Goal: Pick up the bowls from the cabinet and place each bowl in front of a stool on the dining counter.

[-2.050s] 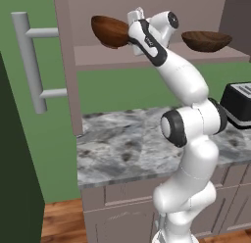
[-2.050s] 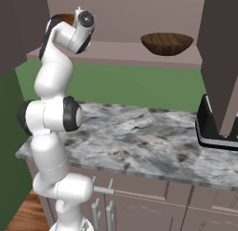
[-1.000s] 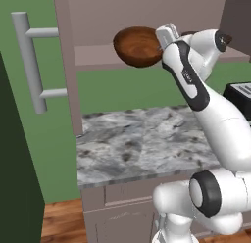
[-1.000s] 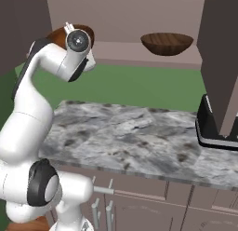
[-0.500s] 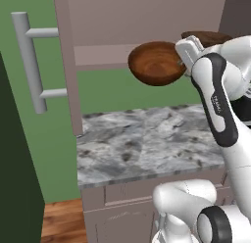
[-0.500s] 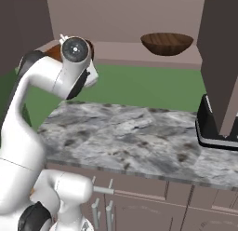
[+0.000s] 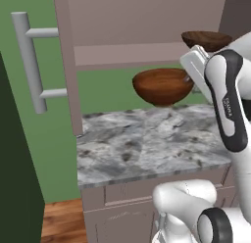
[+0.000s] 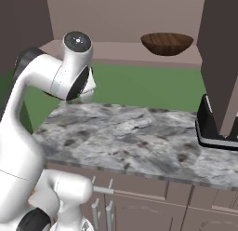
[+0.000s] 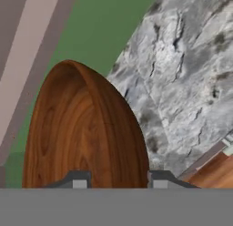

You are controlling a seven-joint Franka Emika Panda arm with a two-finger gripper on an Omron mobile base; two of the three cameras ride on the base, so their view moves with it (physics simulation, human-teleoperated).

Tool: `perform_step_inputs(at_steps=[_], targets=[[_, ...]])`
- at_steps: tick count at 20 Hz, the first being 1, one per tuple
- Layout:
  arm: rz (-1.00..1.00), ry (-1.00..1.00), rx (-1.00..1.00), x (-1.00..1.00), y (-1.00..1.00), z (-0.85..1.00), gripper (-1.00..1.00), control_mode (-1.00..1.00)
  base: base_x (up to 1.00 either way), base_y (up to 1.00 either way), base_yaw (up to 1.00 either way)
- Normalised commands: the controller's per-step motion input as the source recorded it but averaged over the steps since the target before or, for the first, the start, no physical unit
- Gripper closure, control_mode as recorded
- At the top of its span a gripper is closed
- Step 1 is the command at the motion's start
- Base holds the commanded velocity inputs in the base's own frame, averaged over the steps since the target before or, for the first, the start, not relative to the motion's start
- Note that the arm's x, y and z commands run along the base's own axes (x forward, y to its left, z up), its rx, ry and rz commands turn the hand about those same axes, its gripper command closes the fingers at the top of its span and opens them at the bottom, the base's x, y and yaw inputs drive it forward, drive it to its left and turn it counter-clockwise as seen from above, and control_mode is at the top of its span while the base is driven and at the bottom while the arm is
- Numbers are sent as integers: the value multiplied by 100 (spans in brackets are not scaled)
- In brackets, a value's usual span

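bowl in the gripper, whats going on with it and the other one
The gripper is shut on the deeper wooden bowl, holding it by the rim in the air above the marble worktop, clear of the cabinet shelf. The shallower bowl sits on that shelf, untouched. A black toaster stands at the worktop's right end. Neither bowl has reached the dining counter yet.

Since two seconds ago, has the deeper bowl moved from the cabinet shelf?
Yes. The deeper bowl, held in the gripper, has come off the cabinet shelf and now hangs lower, above the marble worktop. The shallow bowl stays on the shelf.
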Motion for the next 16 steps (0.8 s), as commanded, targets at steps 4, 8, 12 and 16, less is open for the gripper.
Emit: perform_step_inputs(at_steps=[4, 8, 12, 16], targets=[[0, 24, 29, -8, -3, -24, 100, -100, 0, 0, 0], [0, 22, 23, 0, 0, -32, 100, -100, 0, 0, 0], [2, -3, 11, 0, 0, -32, 100, -100, 0, 0, 0], [2, -18, 0, 0, 0, -26, 100, -100, 0, 0, 0]])
